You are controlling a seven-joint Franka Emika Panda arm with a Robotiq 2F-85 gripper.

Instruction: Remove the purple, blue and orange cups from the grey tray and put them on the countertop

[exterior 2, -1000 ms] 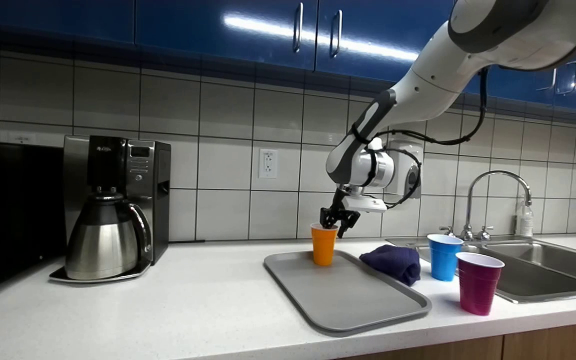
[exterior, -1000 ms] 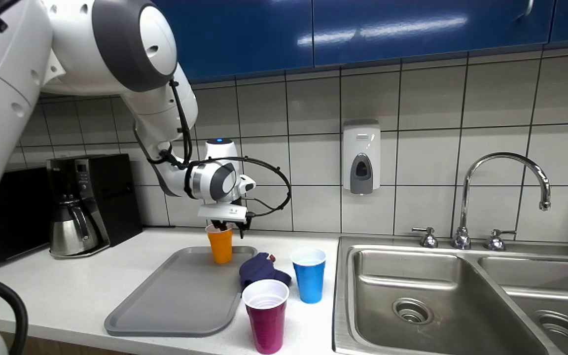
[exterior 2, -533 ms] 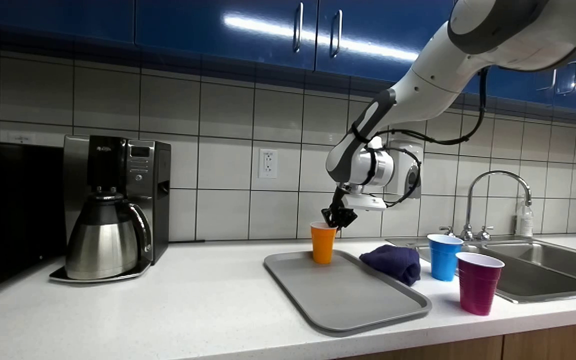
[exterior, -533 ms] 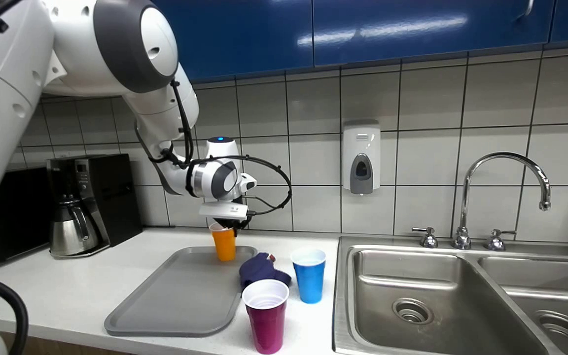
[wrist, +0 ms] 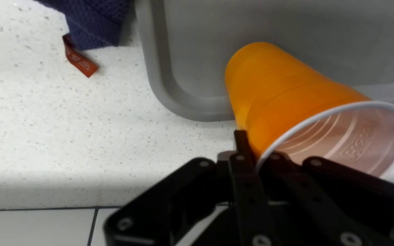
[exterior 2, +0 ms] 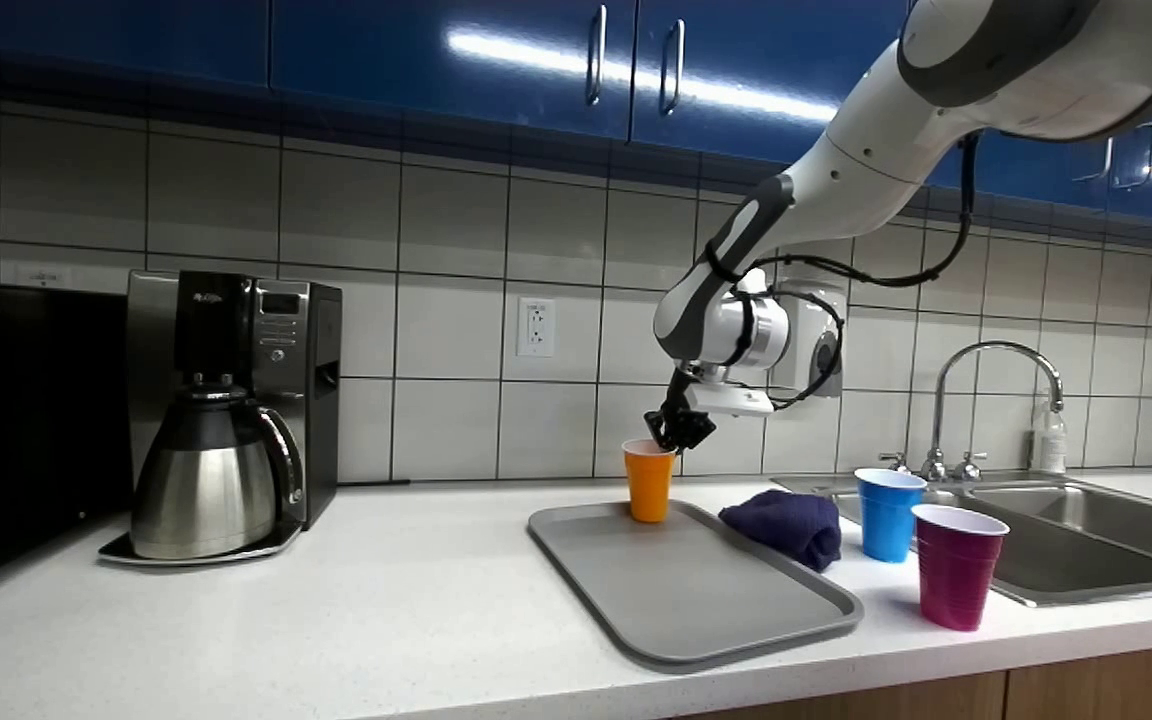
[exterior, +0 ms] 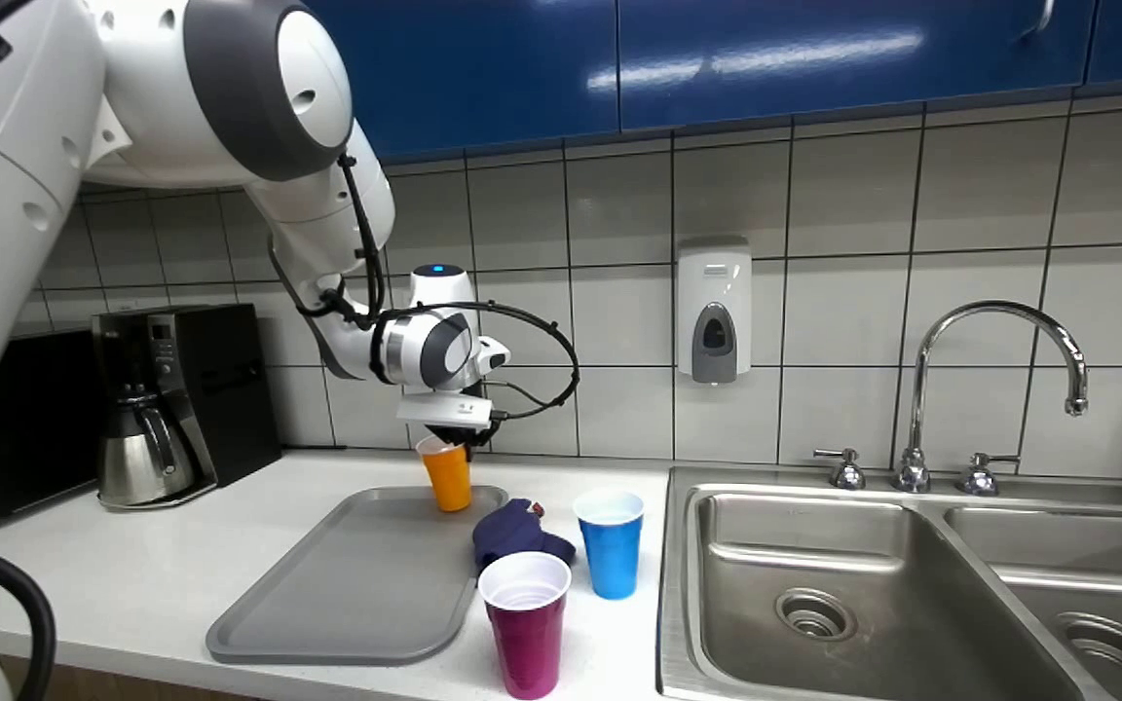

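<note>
My gripper (wrist: 258, 155) is shut on the wall of the orange cup (wrist: 268, 82) at its white rim, one finger outside and one inside. In an exterior view the orange cup (exterior: 450, 479) leans slightly, over the far end of the grey tray (exterior: 347, 574); a gap beneath its base is hard to make out. The purple cup (exterior: 529, 643) and the blue cup (exterior: 612, 550) stand upright on the countertop (exterior 2: 286, 620), between tray and sink. In an exterior view the gripper (exterior 2: 678, 432) hides part of the orange cup's rim.
A navy cloth item (exterior 2: 786, 525) with a red tag (wrist: 80, 61) lies against the tray's side, near the blue cup. The steel sink (exterior: 804, 584) and faucet (exterior: 921, 389) are beyond the cups. A coffee maker (exterior 2: 226, 420) stands on the opposite side. Tiled wall runs behind.
The jaws have closed on the orange cup's rim. The cup has shifted toward the sink side, leaned a little, and its base appears slightly higher. The other cups have not moved.
</note>
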